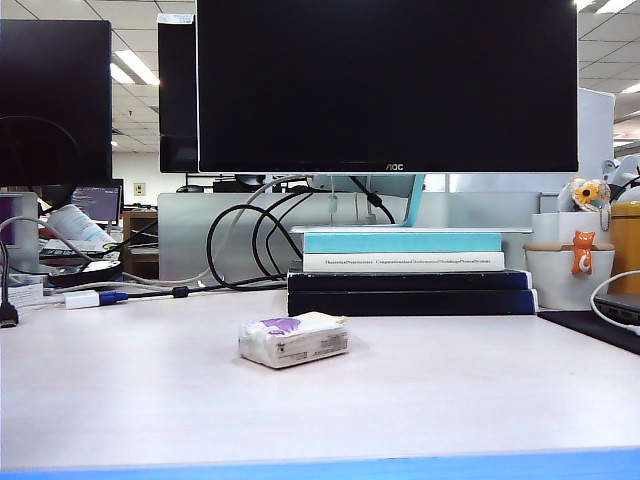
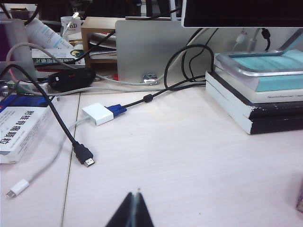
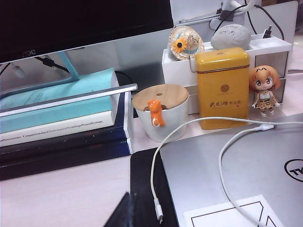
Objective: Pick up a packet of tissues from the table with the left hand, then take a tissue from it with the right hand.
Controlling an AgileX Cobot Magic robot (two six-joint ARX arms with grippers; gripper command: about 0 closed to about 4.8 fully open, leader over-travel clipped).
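Plump white packet of tissues (image 1: 293, 339), purple patch on top, printed side label

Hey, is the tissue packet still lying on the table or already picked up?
Lying on the table: the packet of tissues rests flat, no gripper near.

The packet of tissues (image 1: 294, 339) is lying flat on the table (image 1: 470, 390), in the open middle of it, a little left of centre and well back from the blue front edge. It is a small, plump, white plastic-wrapped pack, turned slightly askew so that one long side is facing the exterior camera. A purple patch is showing on its top toward the left end, and a printed label with small dark text is running along the facing side. Nothing is touching it.
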